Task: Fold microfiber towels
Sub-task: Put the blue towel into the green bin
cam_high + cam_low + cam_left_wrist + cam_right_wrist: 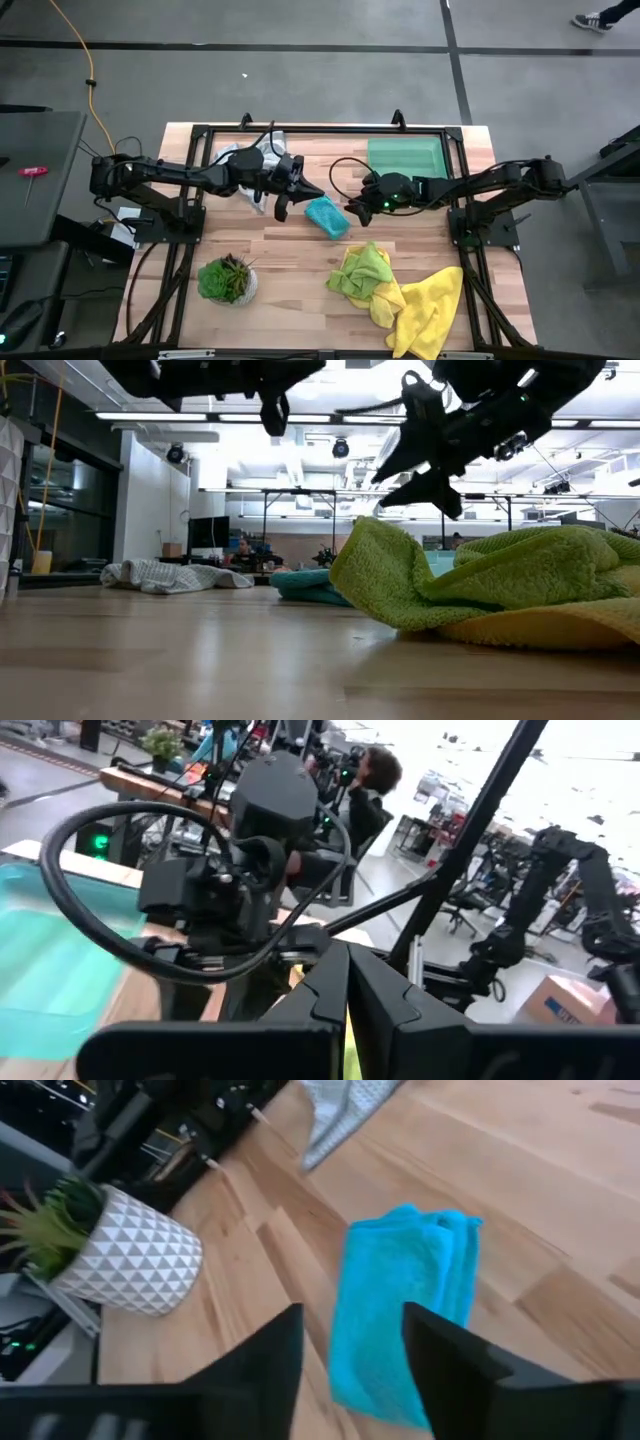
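A folded teal towel (327, 216) (400, 1305) lies flat on the wooden table's middle. My right gripper (351, 211) (350, 1355) hovers open just right of it and above it, tipped down, its two fingers (452, 1355) framing the towel without touching. My left gripper (312, 190) (347, 995) is shut and empty, level, raised to the towel's left. A crumpled grey-white towel (245, 156) (170, 575) lies at the far left. A lime green towel (362, 270) (450, 575) rests heaped partly on a yellow towel (430, 310) at the near right.
A flat green tray (405, 158) lies at the far right of the table. A potted plant (228, 280) (110, 1245) in a white patterned pot stands near the front left. Bare wood shows between the plant and the green towel. People sit in the room beyond.
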